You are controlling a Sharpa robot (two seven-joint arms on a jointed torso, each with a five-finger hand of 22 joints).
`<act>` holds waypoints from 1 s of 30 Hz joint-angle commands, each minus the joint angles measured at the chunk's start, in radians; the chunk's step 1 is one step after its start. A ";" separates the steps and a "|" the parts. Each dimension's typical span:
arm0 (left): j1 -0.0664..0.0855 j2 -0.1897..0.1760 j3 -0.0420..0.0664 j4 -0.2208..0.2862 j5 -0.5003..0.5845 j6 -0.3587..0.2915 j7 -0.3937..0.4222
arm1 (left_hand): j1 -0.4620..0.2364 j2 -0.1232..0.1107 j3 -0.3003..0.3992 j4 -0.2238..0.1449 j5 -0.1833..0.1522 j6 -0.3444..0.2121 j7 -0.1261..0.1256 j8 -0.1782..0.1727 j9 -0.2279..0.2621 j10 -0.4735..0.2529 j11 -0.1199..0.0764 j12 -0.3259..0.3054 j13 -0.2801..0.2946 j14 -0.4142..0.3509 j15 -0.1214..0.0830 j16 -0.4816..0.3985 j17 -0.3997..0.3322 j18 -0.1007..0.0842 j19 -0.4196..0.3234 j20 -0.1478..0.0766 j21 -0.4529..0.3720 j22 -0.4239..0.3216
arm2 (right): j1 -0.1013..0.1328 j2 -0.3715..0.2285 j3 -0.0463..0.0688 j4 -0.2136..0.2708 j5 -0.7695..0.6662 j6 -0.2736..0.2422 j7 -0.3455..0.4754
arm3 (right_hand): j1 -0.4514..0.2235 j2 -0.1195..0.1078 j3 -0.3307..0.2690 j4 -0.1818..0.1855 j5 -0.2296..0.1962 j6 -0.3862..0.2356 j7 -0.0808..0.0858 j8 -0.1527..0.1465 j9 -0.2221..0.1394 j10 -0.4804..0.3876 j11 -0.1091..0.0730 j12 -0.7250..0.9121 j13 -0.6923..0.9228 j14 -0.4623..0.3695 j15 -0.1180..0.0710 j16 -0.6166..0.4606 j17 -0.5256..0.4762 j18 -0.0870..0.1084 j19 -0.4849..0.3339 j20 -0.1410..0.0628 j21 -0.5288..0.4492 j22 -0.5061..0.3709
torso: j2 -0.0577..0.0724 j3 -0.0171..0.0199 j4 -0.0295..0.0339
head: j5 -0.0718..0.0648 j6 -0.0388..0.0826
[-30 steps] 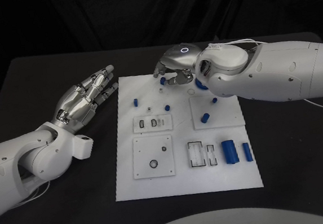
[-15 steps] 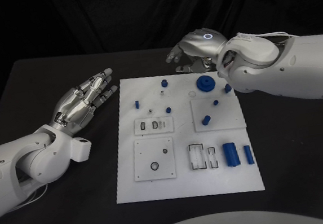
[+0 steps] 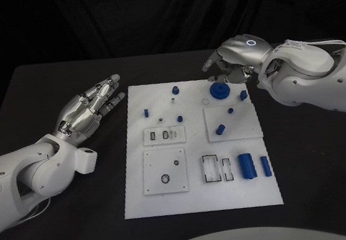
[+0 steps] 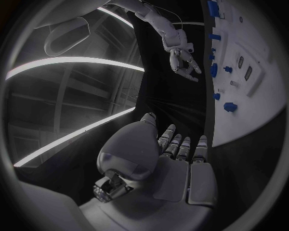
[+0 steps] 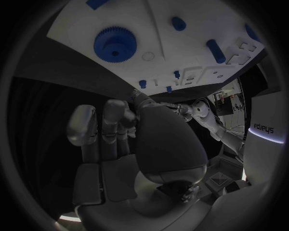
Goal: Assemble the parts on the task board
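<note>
— One gear (image 3: 219, 90) now sits on the board (image 3: 202, 195), just inside our right hand (image 3: 233, 62); a second ago that hand partly hid the spot.

— So we've let it go?

— No, we've not picked it up yet: the right fingers (image 5: 99, 130) have drawn back, loosely curled, holding nothing. Our left hand (image 3: 90, 106) hovers over the bench (image 3: 37, 91), fingers wide, beside the board.

— Then the gear comes next.

We see bare tabletop (image 3: 62, 234) on both sides of the task board (image 3: 204, 195). At its far end the right hand (image 3: 234, 65) hangs just beside the blue gear (image 3: 219, 90); small blue pegs (image 3: 146, 112) stand nearby.
</note>
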 commanded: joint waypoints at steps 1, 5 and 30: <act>0.000 0.003 0.001 0.000 -0.001 0.012 0.083 | 0.010 -0.001 0.007 0.000 0.008 0.004 0.002 0.007 0.002 0.009 -0.001 0.006 0.002 0.003 0.004 0.002 0.001 0.021 -0.001 0.004 0.003 0.001 | -0.009 -0.016 0.000 0.004 -0.003 0.022 -0.027 | -0.037 0.004 -0.020 0.015 -0.017 0.006 0.004 -0.004 -0.005 0.109 0.004 0.119 0.209 0.061 0.002 0.168 0.263 -0.023 0.029 0.000 0.054 0.072 | -0.001 0.0005 -0.0019 | -0.002 0.000; 0.000 0.006 0.001 -0.002 -0.001 0.012 0.086 | 0.017 -0.003 0.010 -0.004 0.014 0.001 -0.007 0.007 0.001 0.014 0.003 0.007 0.003 0.005 0.006 0.003 0.002 0.021 -0.001 0.004 0.003 0.001 | -0.021 -0.033 -0.001 0.004 -0.003 0.053 -0.048 | -0.083 0.010 -0.051 0.031 -0.050 -0.007 0.007 -0.008 -0.017 0.210 0.009 0.187 0.323 0.097 0.008 0.311 0.494 -0.036 0.051 0.007 0.105 0.141 | 0.001 0.0012 -0.0006 | -0.007 0.001; -0.001 0.013 0.001 -0.008 -0.001 0.019 0.087 | 0.021 -0.004 0.011 -0.005 0.019 -0.001 -0.012 0.007 0.000 0.014 0.003 0.007 0.003 0.005 0.008 0.002 0.002 0.021 -0.002 0.002 0.002 0.000 | -0.049 -0.025 -0.001 -0.030 -0.003 0.172 -0.108 | -0.094 0.025 -0.067 0.017 -0.033 -0.076 0.007 -0.007 -0.052 0.210 0.011 0.187 0.323 0.106 0.011 0.340 0.546 -0.043 0.061 0.012 0.132 0.182 | 0.001 -0.0009 0.0001 | -0.007 0.002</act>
